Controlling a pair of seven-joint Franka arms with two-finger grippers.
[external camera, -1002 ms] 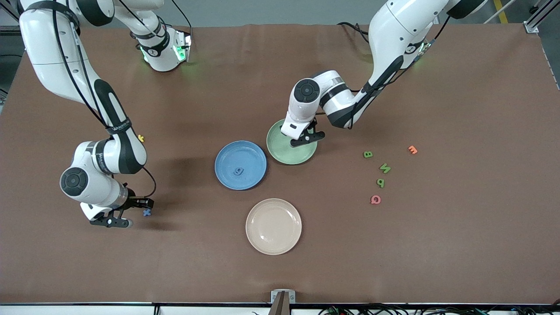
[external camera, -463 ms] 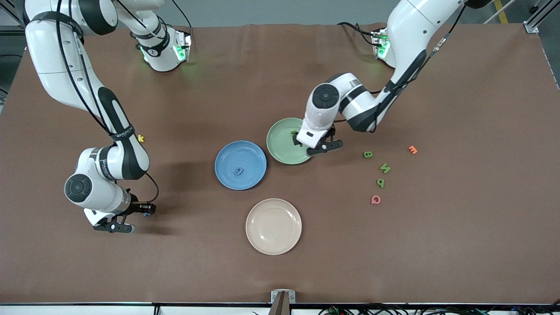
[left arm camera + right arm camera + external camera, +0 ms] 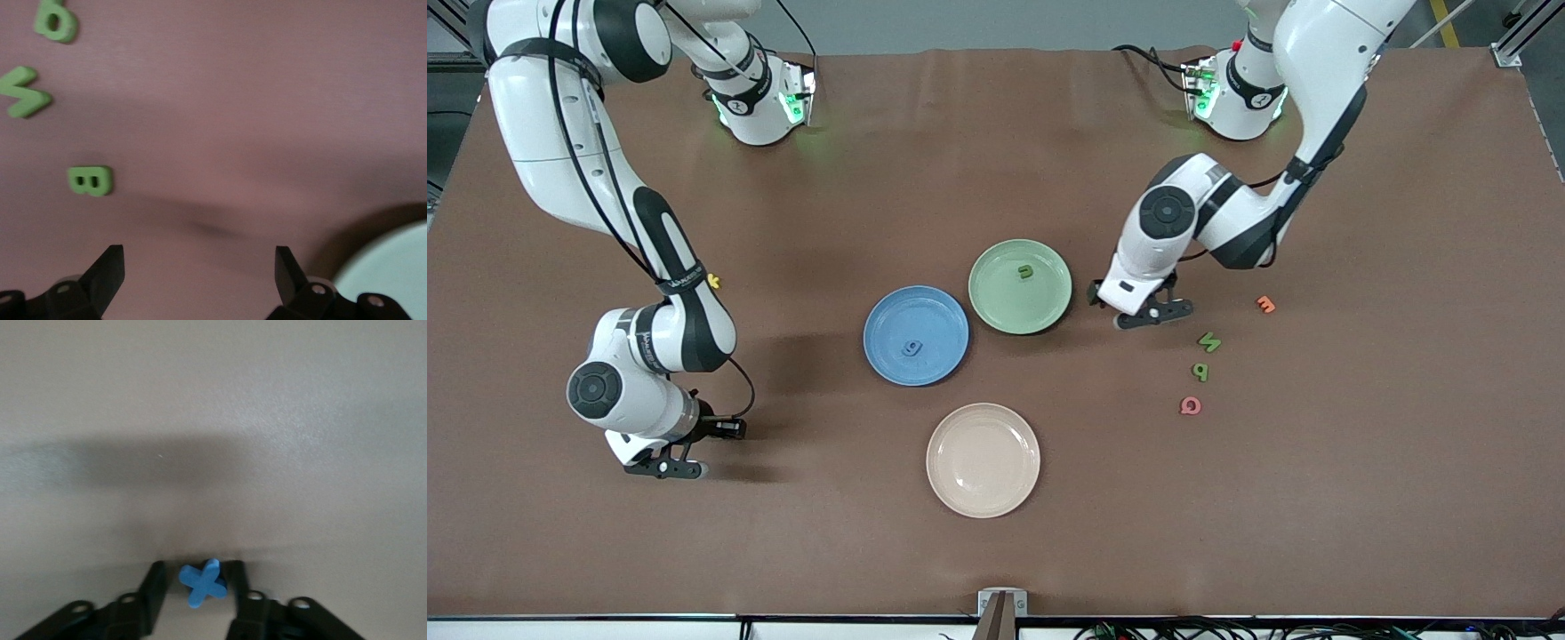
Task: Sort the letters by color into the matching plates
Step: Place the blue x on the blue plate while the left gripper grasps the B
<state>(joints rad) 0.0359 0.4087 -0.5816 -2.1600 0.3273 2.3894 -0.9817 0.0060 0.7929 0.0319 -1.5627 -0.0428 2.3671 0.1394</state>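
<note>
I see my right gripper (image 3: 197, 584) closing around the blue letter (image 3: 202, 582) low over the brown table (image 3: 1360, 498), left gripper (image 3: 200, 270) released.

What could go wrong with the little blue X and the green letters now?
1. The right pincer is still closing around the blue X, and it might twist or slip out when lifted.
2. The left pincer hangs open over the table near the green B, with the green plate close by; coming down, a finger could bump the plate.
3. The green V lies close to the B and might get knocked.
</note>
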